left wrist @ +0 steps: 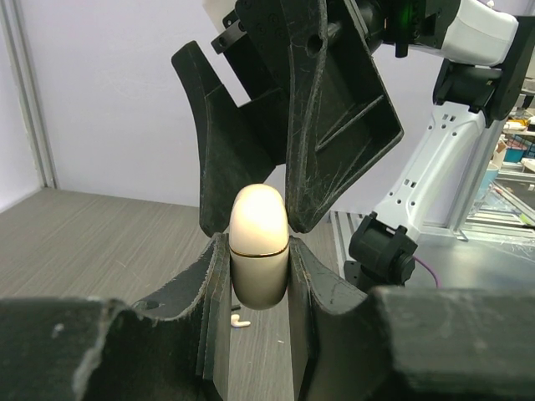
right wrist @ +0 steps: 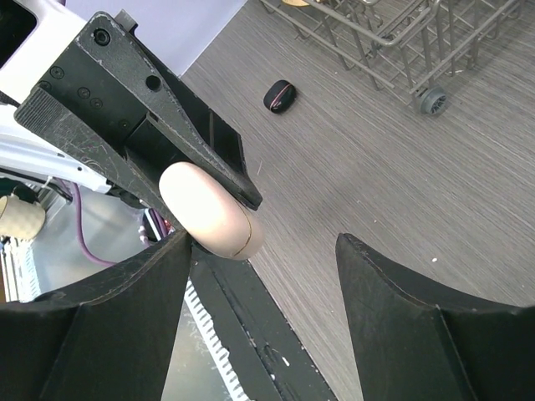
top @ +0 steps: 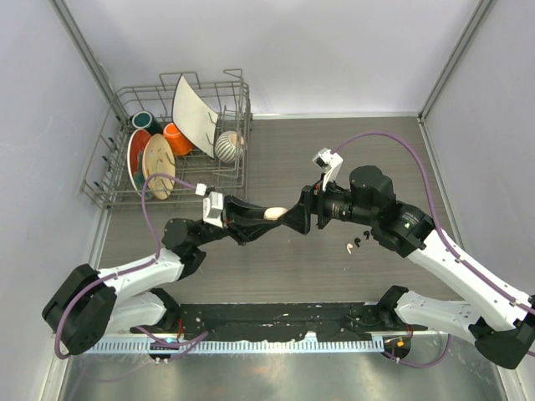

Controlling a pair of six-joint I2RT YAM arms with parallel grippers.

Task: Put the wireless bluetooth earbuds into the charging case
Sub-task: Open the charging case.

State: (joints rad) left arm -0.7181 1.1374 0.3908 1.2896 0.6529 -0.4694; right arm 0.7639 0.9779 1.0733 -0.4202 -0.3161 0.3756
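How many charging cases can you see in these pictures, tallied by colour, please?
Cream charging case: 1
Black charging case: 1
Total: 2

- A robotics lab test cell: plain pale wall panels [top: 334, 50] set in metal frame posts [top: 84, 46] box in a grey wood-grain desk [top: 276, 276].
- A left arm [top: 134, 271] and a right arm [top: 456, 259], both white and black, are bolted at the desk's near edge, trailing purple cables [top: 378, 133].
- The only kitchenware is a wire dish rack [top: 247, 117] holding plates [top: 157, 165], cups and other dishes.
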